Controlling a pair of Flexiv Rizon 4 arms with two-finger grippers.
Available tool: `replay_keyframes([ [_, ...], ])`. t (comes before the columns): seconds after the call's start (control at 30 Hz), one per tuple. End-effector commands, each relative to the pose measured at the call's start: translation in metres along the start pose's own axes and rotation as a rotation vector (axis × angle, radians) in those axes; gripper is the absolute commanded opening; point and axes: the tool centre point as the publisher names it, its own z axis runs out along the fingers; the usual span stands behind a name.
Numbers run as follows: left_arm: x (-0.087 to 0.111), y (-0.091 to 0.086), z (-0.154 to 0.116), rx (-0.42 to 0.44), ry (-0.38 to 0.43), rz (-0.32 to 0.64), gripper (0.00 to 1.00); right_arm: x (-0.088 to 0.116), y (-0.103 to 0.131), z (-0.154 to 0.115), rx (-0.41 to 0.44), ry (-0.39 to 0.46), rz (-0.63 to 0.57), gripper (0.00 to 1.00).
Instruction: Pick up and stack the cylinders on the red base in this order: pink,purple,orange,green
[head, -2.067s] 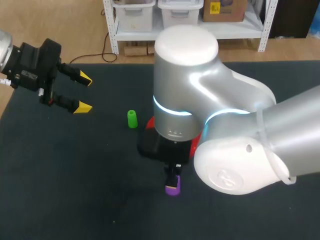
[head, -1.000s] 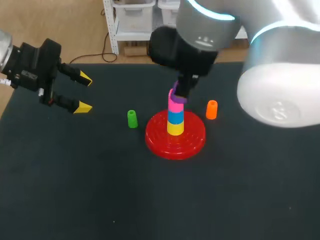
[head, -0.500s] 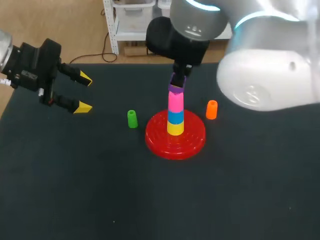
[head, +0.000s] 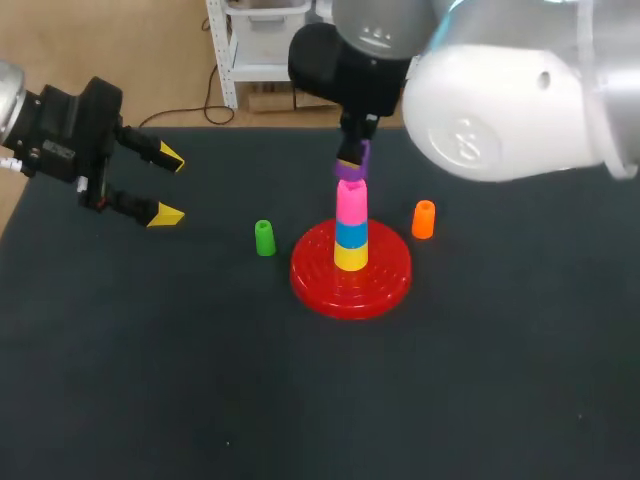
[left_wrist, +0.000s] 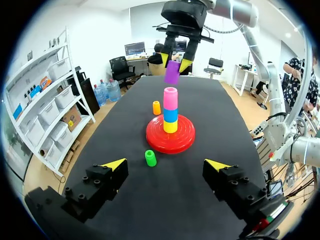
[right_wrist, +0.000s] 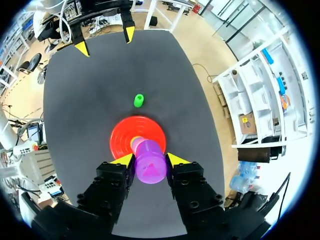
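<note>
**Dark matte worktop, purple cylinder over the stack**

Your worktop (head: 150, 350) is a dark, matte sheet. On it the round, ridged red base (head: 385, 285) carries yellow, blue and pink cylinders (head: 351, 201). Your right end effector (right_wrist: 150, 160) clamps the purple cylinder (head: 353, 166) just above the pink. The green cylinder (head: 264, 238) and the orange cylinder (head: 424, 219) stand upright on either side of the base. Your left end effector (head: 168, 187) hangs near the worktop's left edge, fingers spread wide, well apart from the base.

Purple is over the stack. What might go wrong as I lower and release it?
The purple cylinder in the right gripper looks slightly tilted above the pink cylinder; it may catch the rim and not seat.
The stack on the red base is tall and narrow; a sideways push could topple it toward the orange cylinder.
</note>
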Motion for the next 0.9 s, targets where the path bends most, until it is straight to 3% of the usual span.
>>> replay_keyframes([
  [0.03, 0.001, -0.001, 0.000, -0.003, -0.001, 0.001, 1.00, 0.003, 0.000, 0.004, -0.007, 0.009, 0.004, 0.00],
  [0.9, 0.001, -0.001, 0.000, -0.003, -0.001, 0.001, 1.00, 0.002, 0.003, 0.025, -0.051, 0.031, 0.002, 0.00],
])
